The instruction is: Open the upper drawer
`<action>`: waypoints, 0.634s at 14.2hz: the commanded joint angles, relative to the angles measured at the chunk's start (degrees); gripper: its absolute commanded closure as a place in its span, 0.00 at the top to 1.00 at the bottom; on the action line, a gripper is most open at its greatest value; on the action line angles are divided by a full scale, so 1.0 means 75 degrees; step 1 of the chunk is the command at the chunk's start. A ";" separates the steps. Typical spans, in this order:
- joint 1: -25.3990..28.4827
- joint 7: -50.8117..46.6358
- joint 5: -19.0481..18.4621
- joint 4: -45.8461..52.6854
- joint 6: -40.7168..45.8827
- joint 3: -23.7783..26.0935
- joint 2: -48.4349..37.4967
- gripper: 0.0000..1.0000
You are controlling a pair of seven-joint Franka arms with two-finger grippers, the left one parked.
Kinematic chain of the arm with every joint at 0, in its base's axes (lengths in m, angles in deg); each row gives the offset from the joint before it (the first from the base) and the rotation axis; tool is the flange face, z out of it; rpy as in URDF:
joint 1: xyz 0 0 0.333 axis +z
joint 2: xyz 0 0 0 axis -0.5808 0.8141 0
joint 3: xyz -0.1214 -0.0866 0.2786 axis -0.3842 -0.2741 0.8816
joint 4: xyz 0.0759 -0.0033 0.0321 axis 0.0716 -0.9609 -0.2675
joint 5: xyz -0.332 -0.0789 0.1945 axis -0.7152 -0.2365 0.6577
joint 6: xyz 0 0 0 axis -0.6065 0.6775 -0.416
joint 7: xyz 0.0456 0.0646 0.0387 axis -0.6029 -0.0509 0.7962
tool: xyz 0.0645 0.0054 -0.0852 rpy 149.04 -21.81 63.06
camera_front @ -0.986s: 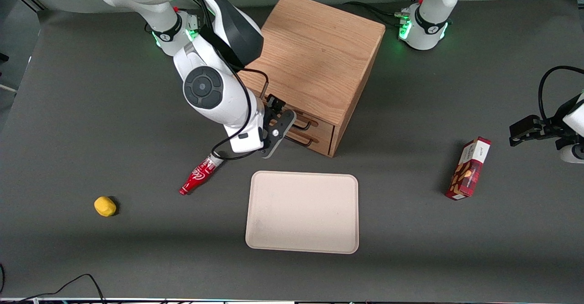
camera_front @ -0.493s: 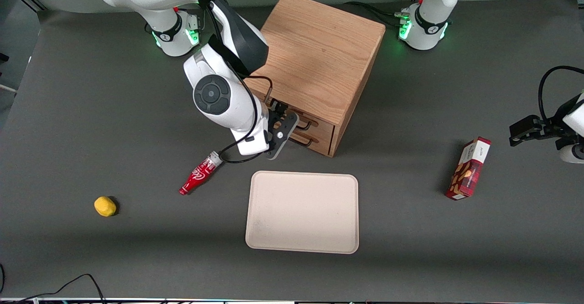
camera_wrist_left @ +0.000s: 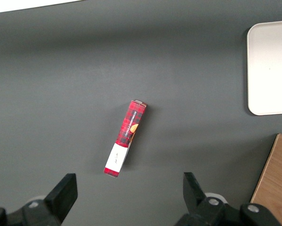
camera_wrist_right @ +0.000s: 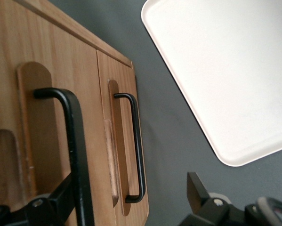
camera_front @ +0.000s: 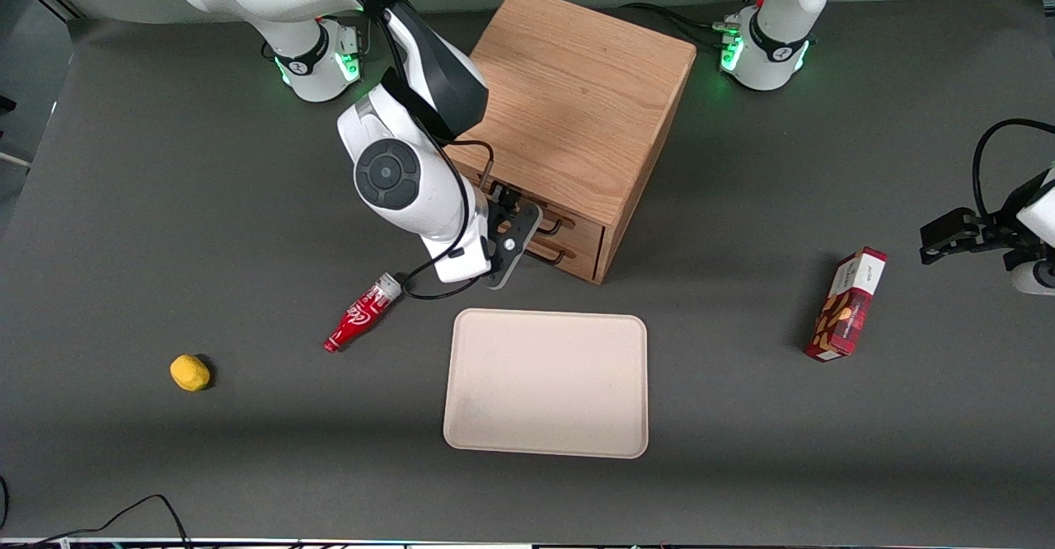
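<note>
Oak cabinet sits mid-table, and the gripper is right up against its front, at about seven o'clock from the middle of the cabinet top. Its fingers stand apart, clamped on nothing. In the right wrist view, the black wire handle of the upper drawer runs between them, one finger close beside the bar and the other well clear of it. That drawer is shut, its front flush with the cabinet face. Just below it the lower drawer is closed too, with its own thin black handle.

Around the table: a pale tray lies flat at six o'clock from the cabinet, near the gripper but not touching. A red bottle lies on its side at eight o'clock from the gripper. Farther out on the same line sits a small yellow lump. A red box lies at four o'clock from the cabinet, toward the parked arm's end.
</note>
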 commanded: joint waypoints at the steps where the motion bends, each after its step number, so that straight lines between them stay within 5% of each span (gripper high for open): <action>1: 0.0019 0.0455 0.0035 0.0491 -0.0107 -0.0040 0.0477 1.00; 9: -0.0098 0.1135 0.0047 0.1758 -0.0107 -0.0802 0.1228 1.00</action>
